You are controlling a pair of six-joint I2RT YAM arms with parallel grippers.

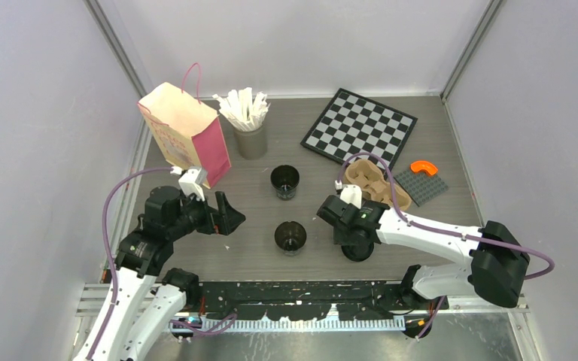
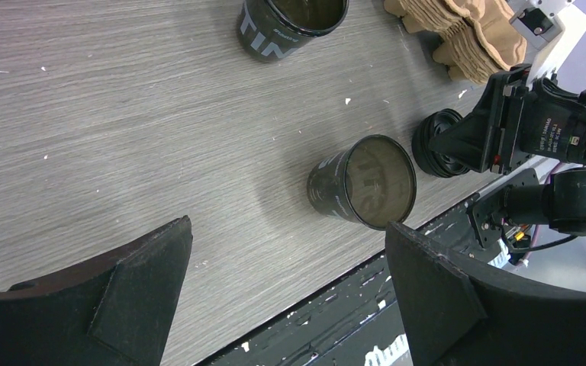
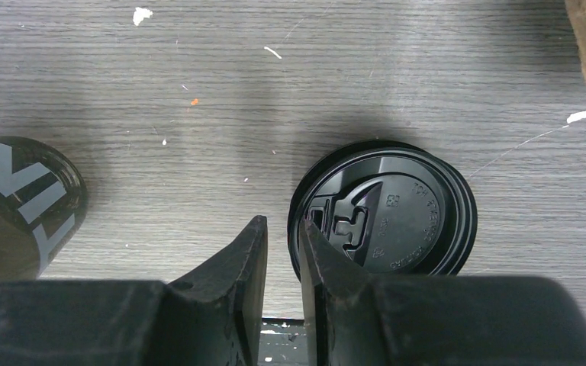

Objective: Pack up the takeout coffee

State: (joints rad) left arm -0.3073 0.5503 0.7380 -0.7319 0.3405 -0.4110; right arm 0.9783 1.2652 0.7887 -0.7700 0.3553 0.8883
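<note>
Two dark see-through plastic cups stand open, without lids: one [image 1: 285,180] mid-table, one [image 1: 290,238] nearer the front edge. Both show in the left wrist view, the near cup [image 2: 362,183] and the far cup [image 2: 290,27]. A black lid [image 1: 358,250] lies flat on the table to the right of the near cup. My right gripper [image 1: 350,239] hovers over the lid's left rim [image 3: 389,217]; its jaws [image 3: 282,223] stand a narrow slit apart, holding nothing. The near cup [image 3: 19,206] is to their left. My left gripper [image 1: 229,214] is wide open and empty [image 2: 288,223], left of the near cup.
The brown pulp carrier [image 1: 367,179] sits behind my right gripper. A pink paper bag [image 1: 188,135] stands at the back left beside a grey cup of white stirrers [image 1: 250,124]. A chessboard [image 1: 358,126] and a grey plate [image 1: 421,186] with an orange piece [image 1: 424,167] lie at the back right.
</note>
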